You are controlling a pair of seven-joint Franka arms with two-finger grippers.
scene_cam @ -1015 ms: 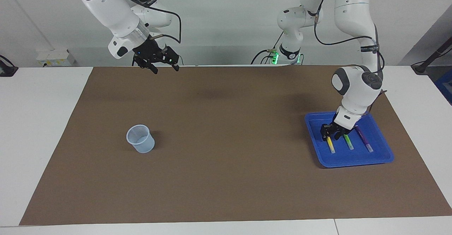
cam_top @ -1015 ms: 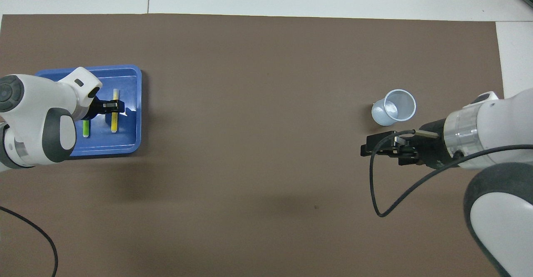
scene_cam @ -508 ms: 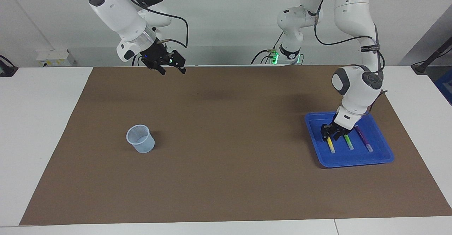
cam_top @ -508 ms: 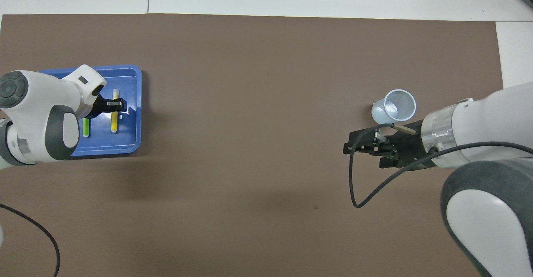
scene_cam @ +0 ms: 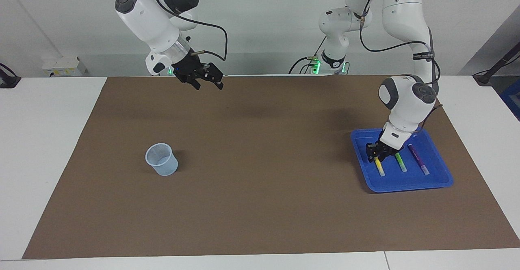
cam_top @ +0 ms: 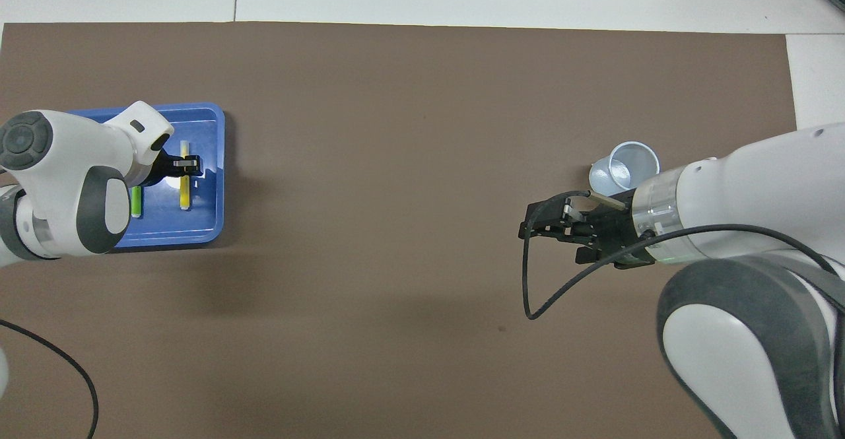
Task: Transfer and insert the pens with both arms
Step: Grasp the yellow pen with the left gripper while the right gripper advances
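Three pens lie side by side in the blue tray (scene_cam: 406,184): yellow pen (scene_cam: 380,167), green pen (scene_cam: 401,164), purple pen (scene_cam: 419,160). My left gripper (scene_cam: 375,153) is down in the tray, with its fingers still closing around the yellow pen's end nearer the robots; the pen still lies in the tray. In the overhead view the left gripper (cam_top: 188,163) straddles the yellow pen (cam_top: 185,193), the green pen (cam_top: 136,202) lies beside it, and the purple pen is hidden under the arm. My right gripper (scene_cam: 208,82) is open and empty, up in the air.
A pale blue plastic cup (scene_cam: 162,159) stands upright on the brown mat (scene_cam: 260,205) toward the right arm's end; it also shows in the overhead view (cam_top: 626,169). The right gripper (cam_top: 538,224) hovers over the mat beside the cup. The blue tray (cam_top: 212,221) sits toward the left arm's end.
My left gripper's fingers have drawn together around the yellow pen, which straightened slightly. My right gripper has moved toward the table's middle, still raised and open.
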